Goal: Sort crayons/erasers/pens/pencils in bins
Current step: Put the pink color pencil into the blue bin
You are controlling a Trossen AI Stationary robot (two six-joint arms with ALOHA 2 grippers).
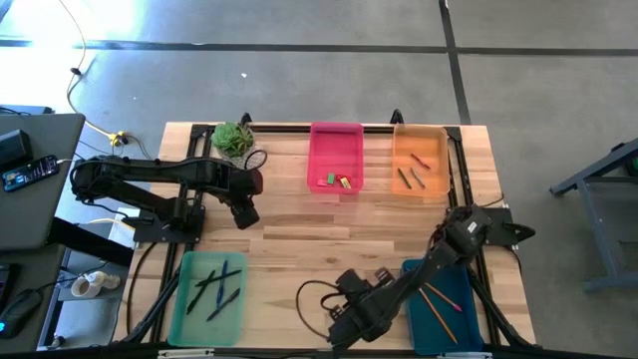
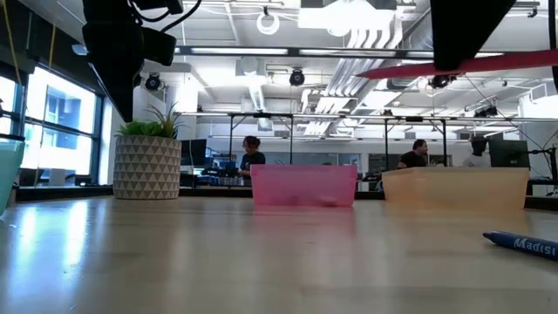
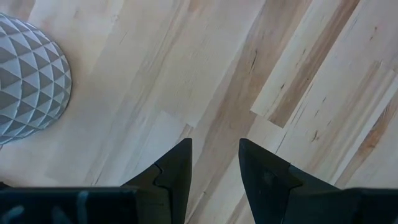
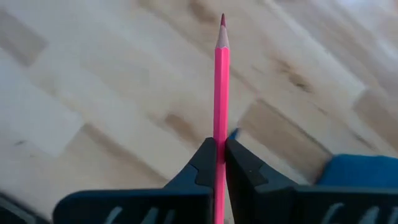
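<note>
My right gripper (image 4: 221,146) is shut on a pink pencil (image 4: 221,74). It is near the table's front edge (image 1: 351,317), left of the dark teal bin (image 1: 444,309), which holds two pencils. In the low view the pencil (image 2: 453,65) shows high above the table. A blue pen (image 2: 523,242) lies flat on the wood. The light green bin (image 1: 209,296) holds dark pens. The pink bin (image 1: 336,157) holds small erasers. The orange bin (image 1: 421,160) holds crayons. My left gripper (image 3: 214,155) is open and empty over bare wood (image 1: 244,212). My right gripper pinches the pencil's shaft (image 4: 220,134) between its two fingertips. The sharpened end (image 4: 222,25) sticks out well past the fingers. The pencil's back end is behind the fingers, toward the wrist. The pencil is lifted clear of the table.
A potted plant (image 1: 235,140) in a white patterned pot (image 3: 28,81) stands at the far left, near my left gripper. The pink and orange bins stand side by side at the far edge. Bare wood lies between the four bins. People show in the room behind (image 2: 251,157).
</note>
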